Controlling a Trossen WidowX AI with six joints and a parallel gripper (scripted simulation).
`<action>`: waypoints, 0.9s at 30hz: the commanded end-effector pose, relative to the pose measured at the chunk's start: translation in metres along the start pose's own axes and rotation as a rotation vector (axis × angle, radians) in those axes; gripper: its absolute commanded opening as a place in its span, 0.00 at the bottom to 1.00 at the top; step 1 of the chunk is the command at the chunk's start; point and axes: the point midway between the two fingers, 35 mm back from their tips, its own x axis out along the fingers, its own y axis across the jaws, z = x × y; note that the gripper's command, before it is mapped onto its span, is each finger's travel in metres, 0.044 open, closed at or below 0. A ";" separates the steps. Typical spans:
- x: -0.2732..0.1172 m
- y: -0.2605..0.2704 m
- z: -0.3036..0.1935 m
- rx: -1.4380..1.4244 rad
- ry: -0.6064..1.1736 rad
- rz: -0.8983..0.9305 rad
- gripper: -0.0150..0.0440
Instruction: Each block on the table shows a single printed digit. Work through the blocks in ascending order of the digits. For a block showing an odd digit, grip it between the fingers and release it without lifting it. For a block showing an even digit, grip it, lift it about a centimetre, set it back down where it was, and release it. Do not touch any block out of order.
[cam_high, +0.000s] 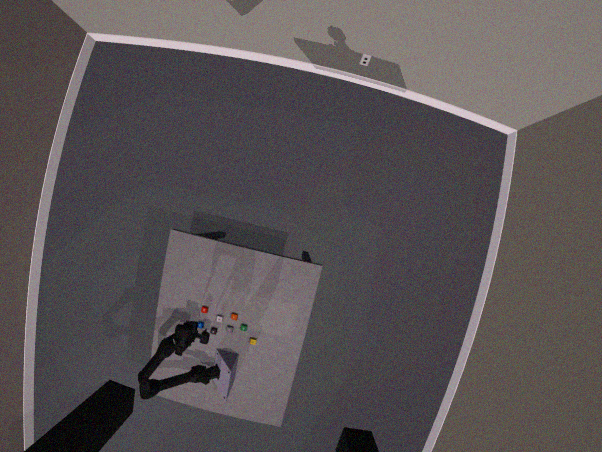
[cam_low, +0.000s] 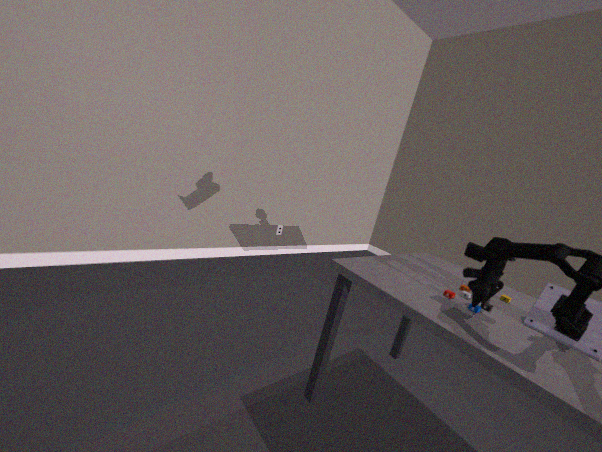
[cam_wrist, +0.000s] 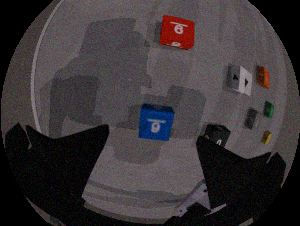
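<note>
My gripper (cam_low: 475, 304) (cam_wrist: 154, 136) is open, its fingers apart on either side of the blue block (cam_high: 200, 325) (cam_low: 475, 309) (cam_wrist: 156, 122), which rests on the table. In the wrist view the blue digit looks like a 9 with a bar above, so an underlined 6 when turned round. The red block (cam_high: 204, 309) (cam_low: 449, 294) (cam_wrist: 177, 32) shows a 6 shape under a bar, an underlined 9 when turned. The black block (cam_high: 214, 330) (cam_wrist: 217, 134) is beside the right finger, its digit partly hidden. The white block (cam_high: 219, 318) (cam_wrist: 240, 80) has an unclear digit.
The orange block (cam_high: 234, 316) (cam_wrist: 263, 77), grey block (cam_high: 230, 328) (cam_wrist: 252, 119), green block (cam_high: 244, 327) (cam_wrist: 269, 109) and yellow block (cam_high: 253, 341) (cam_wrist: 267, 137) stand farther right, digits unreadable. The arm's pale base plate (cam_high: 226, 382) is near the blocks.
</note>
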 end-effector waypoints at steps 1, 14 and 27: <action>-0.017 0.000 0.000 -0.003 0.000 -0.001 0.93; -0.097 0.000 -0.002 0.114 -0.074 -0.023 0.46; -0.098 -0.008 0.003 0.109 -0.071 -0.026 0.46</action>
